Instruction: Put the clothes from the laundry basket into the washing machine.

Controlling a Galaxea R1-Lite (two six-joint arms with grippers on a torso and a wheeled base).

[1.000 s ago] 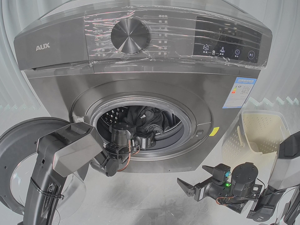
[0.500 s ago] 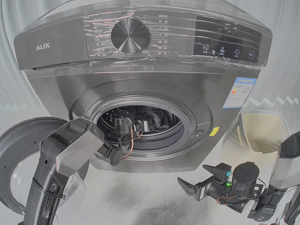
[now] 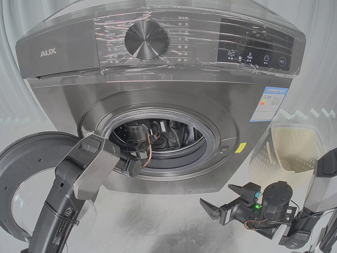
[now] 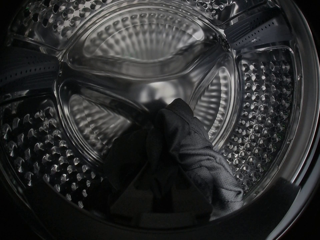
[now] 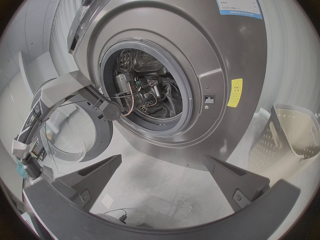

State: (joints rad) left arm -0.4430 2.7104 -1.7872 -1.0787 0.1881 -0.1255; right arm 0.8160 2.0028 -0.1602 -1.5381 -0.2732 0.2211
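Pale curtains (image 3: 10, 71) hang behind a silver front-loading washing machine (image 3: 158, 88) that stands on a light grey floor (image 3: 158, 222), its round door (image 3: 24, 166) swung wide open to the left. The robot's left arm passes through the porthole, and the left gripper (image 4: 161, 174) sits deep inside the perforated steel drum (image 4: 143, 44). Its claw is pressed together on a dark garment (image 4: 190, 150). From the left wrist view the cloth rises in a bunched peak above the claw and drapes down toward the drum's lower wall. From the head view, dark folds show through the opening, just right of the arm's wrist. The right gripper (image 3: 215, 194) hangs low over the floor, near and to the right of the machine, with its claw spread wide and nothing between the tips. Just right of the washer, a cream laundry basket (image 3: 291, 151) with perforated walls stands on the floor, close beside the right arm.
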